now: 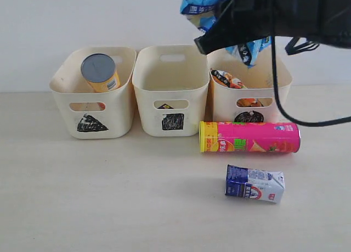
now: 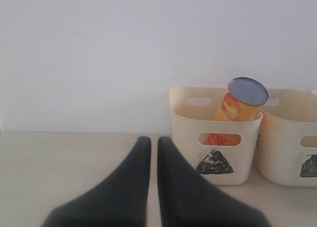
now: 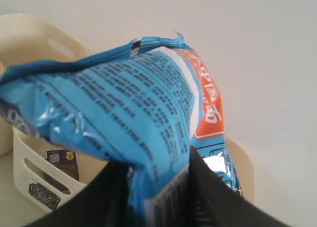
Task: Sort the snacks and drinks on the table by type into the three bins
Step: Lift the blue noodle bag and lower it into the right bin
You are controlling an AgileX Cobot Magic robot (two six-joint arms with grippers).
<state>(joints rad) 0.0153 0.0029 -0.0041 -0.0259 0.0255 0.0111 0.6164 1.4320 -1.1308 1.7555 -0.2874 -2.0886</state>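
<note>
- Exterior: shows right gripper (image 1: 225, 29) clamping blue packet (image 1: 203, 2) above circle bin (image 1: 279, 93).
- Left wrist: shows left gripper (image 2: 154, 153) narrow, holding nothing; yellow-orange tube (image 2: 237, 106) leaning inside triangle bin (image 2: 188, 123).
- Right wrist: shows blue packet pinched between both fingers (image 3: 111, 187).

There were three cream plastic bins (image 1: 171, 90); two tall chip tubes, a yellow-orange tube (image 1: 101, 73) and a pink tube (image 1: 258, 137); two flat noodle packets, a blue packet (image 1: 200, 2) and an orange-black packet (image 1: 227, 79); and two small cartons, a blue-and-white carton (image 1: 255, 184) and a dark carton (image 3: 62, 160).
</note>
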